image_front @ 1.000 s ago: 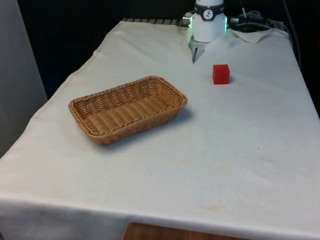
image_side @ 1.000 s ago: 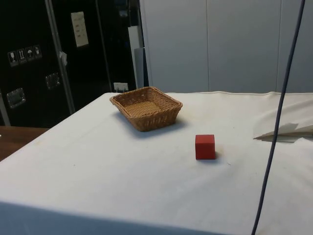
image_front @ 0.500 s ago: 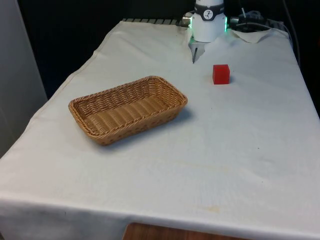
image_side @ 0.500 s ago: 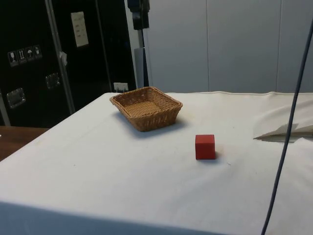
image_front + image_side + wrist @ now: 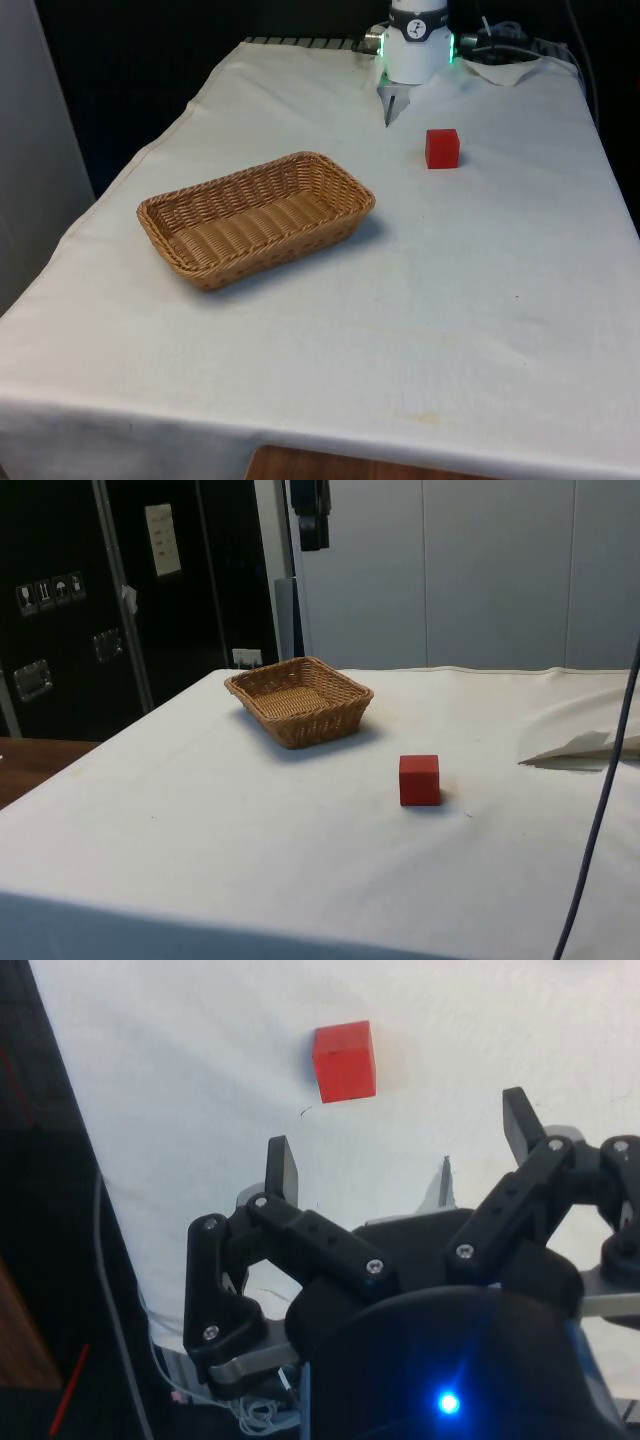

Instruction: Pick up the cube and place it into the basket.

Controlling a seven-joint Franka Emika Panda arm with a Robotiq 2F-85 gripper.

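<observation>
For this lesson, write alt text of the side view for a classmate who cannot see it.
A small red cube sits on a table under a white cloth, with nothing touching it. Farther back, apart from the cube, stands an empty wicker basket. The black gripper hangs high above the basket's end of the table, with a pale grey wall behind.

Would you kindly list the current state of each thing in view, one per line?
red cube: resting flat on the white cloth, free of any grip, apart from the basket.
wicker basket: upright, open-topped, nothing inside.
tool: fingers spread open, holding nothing, raised above the cloth with the cube ahead of its fingertips.
</observation>
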